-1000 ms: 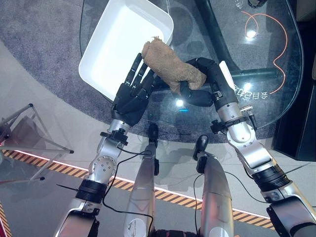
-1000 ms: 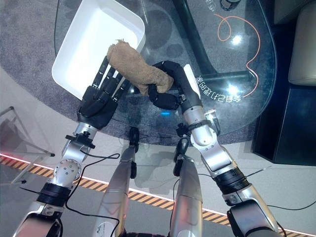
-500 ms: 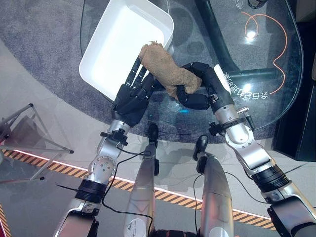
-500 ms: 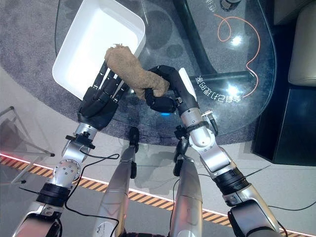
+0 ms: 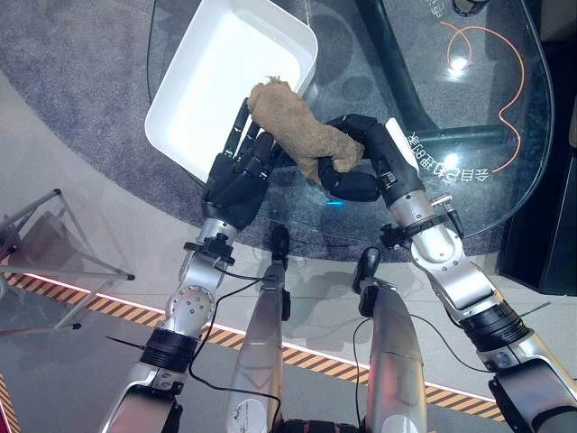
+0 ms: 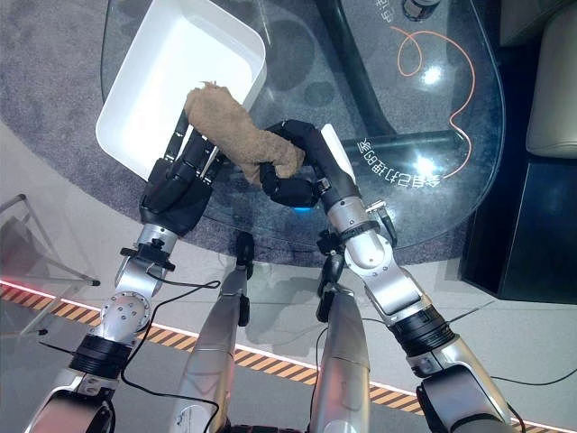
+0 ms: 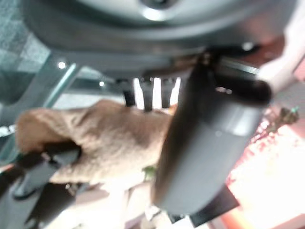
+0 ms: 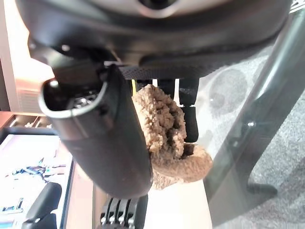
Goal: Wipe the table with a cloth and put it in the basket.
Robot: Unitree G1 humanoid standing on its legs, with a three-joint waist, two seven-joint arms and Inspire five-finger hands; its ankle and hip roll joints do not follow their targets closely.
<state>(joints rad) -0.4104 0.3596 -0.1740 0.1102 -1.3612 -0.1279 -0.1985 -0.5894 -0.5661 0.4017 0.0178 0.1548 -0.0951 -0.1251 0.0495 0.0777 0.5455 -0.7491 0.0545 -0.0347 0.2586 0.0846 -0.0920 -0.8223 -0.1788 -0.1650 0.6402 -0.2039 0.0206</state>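
- Three stages are judged to remain: passing the cloth (image 5: 296, 129) to the left hand, carrying it over the rim and releasing it; wiping appears finished.
- The right robot hand (image 5: 356, 162) has its fingers curled around one end of the cloth, above the glass counter (image 5: 469, 108).
- The left robot hand (image 5: 236, 176) is spread, fingers straight, beneath the cloth's other end.
- That end overlaps the corner of the white basket (image 5: 194, 81), which holds nothing yet.
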